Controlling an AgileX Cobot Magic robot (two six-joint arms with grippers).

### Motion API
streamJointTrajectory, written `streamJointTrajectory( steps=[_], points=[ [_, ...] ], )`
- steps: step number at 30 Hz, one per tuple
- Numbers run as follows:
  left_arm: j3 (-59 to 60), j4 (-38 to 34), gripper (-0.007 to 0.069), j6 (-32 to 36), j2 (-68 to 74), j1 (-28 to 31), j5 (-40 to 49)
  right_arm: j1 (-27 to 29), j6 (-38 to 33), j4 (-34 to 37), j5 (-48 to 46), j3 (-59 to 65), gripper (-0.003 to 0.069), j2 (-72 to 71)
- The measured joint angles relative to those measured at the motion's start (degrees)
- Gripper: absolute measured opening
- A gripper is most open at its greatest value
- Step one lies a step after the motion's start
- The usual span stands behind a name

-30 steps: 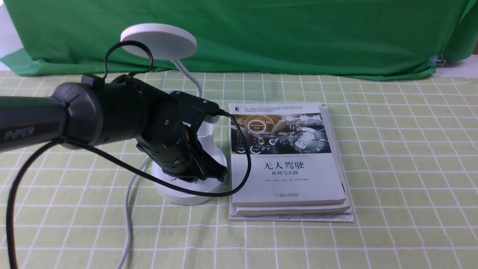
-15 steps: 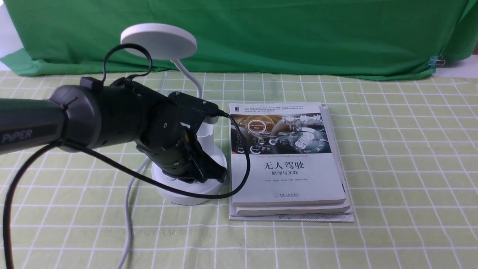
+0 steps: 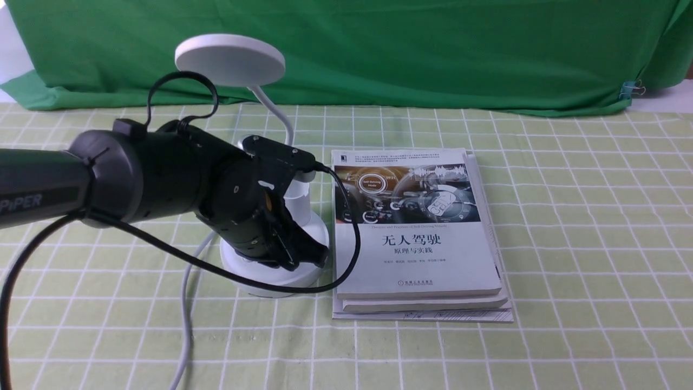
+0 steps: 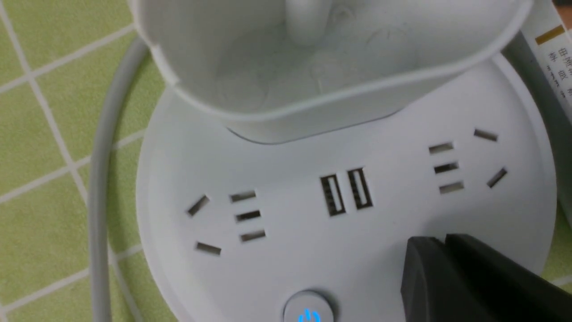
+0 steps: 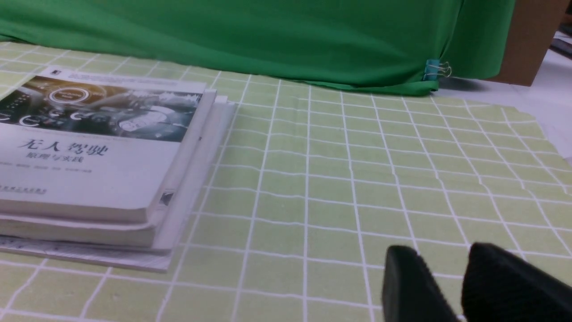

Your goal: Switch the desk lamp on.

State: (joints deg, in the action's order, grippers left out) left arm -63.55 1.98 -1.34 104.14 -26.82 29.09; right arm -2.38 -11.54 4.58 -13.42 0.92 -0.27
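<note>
The white desk lamp stands left of centre, with its flat disc head (image 3: 230, 58) on a bent gooseneck (image 3: 276, 114) and its round base (image 3: 270, 281) on the cloth. My left gripper (image 3: 318, 254) is shut, its tips down on the base. In the left wrist view the closed tips (image 4: 440, 243) rest on the base (image 4: 277, 250), beside a round button with a blue light (image 4: 308, 312). The cup-like holder (image 4: 313, 89) is behind the sockets. My right gripper (image 5: 442, 251) is open and empty, low over the cloth. It is out of the front view.
A stack of books (image 3: 417, 233) lies right against the lamp base and also shows in the right wrist view (image 5: 89, 147). The lamp's white cord (image 3: 187, 303) runs toward the front edge. A green backdrop (image 3: 379, 49) hangs behind the checked tablecloth.
My left arm has shifted slightly to the left and settled a little lower over the base. The lamp, the books and the cord have not moved.
</note>
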Motion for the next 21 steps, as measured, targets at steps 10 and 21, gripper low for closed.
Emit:
streamJointTrajectory(
  steps=[10,21],
  points=[
    [2.7,0.2,0.0019,0.0,-14.0,0.0,6.9,0.0,0.0,0.0,0.0,0.0,0.0244,0.0],
    [23.6,-2.0,0.0019,-1.3,-42.4,0.0,5.3,0.0,0.0,0.0,0.0,0.0,0.0244,0.0]
  ],
)
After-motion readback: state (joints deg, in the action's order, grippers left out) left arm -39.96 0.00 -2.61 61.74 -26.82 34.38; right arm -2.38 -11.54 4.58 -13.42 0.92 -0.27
